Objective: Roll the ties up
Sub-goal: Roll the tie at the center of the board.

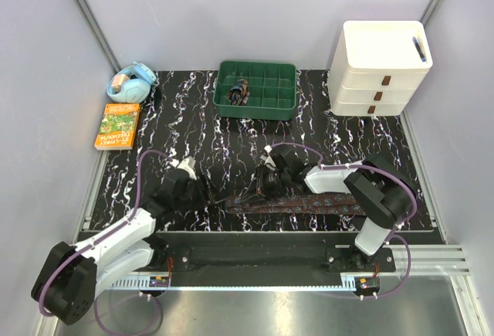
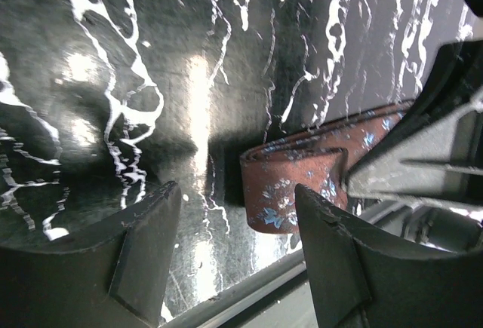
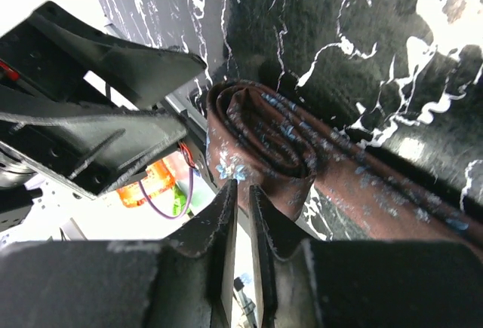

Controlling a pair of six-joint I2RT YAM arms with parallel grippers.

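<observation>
Item: one long, narrow necktie [image 1: 316, 203] of dark reddish-brown cloth with small pale-blue flowers, laid flat on the black, white-veined marbled bench [image 1: 193, 127]. Its end is wound into a small loose coil [image 3: 264, 139], found just beyond the tips of the right fingers [image 3: 215, 237] and just beside the inner face of one of the left fingers [image 2: 332, 268]. Left fingers: spread, nothing held, bare bench seen between them. Right fingers: drawn almost together, with a thin slit left; whether cloth is nipped at the tips cannot be told. Risk, as judged: the coil is loose, so it could spring open or be skewed if released unbraced, or be nudged over the nearby bench edge. The coil's spiral layers are shown only by the right wrist view, the left fingers' open gap only by the left wrist view, and the full unrolled length only from overhead.
</observation>
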